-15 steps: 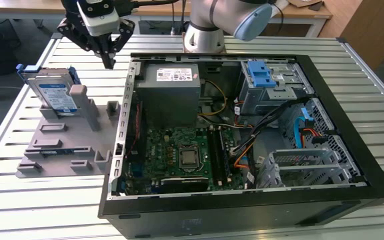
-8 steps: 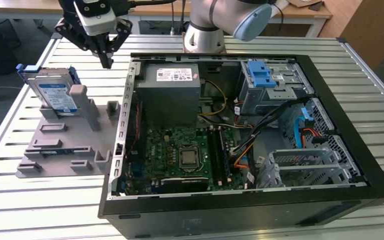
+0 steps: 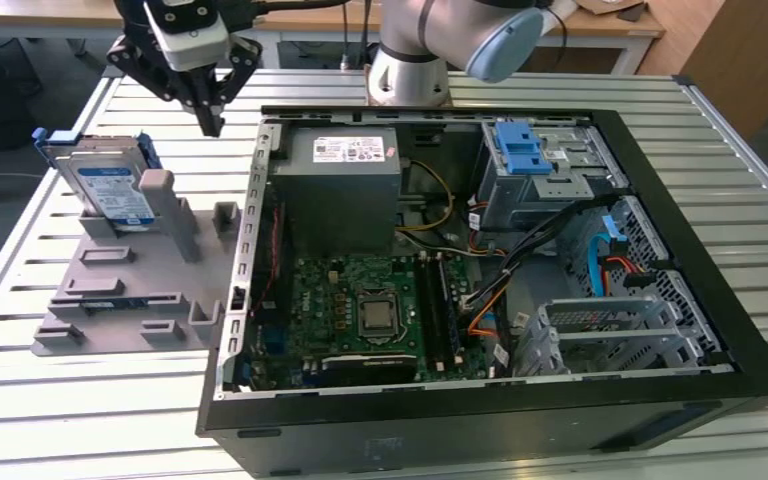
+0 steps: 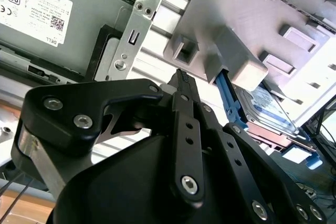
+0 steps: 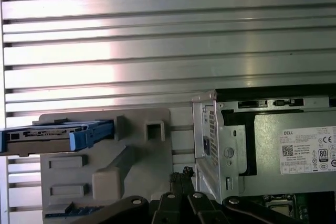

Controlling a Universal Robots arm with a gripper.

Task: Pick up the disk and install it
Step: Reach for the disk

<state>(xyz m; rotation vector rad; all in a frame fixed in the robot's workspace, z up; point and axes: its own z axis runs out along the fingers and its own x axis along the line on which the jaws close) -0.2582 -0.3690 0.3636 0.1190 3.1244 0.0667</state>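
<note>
The grey stand (image 3: pixel 157 272) hides the disk (image 3: pixel 107 185) along its lower edge.

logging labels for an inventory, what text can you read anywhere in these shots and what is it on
White sticker on the power supply box: a logo, a square code and rows of fine print, too small to quote line by line.
Blue-and-white label on the disk: print too small to read.
Motherboard: markings too small to read.
</note>
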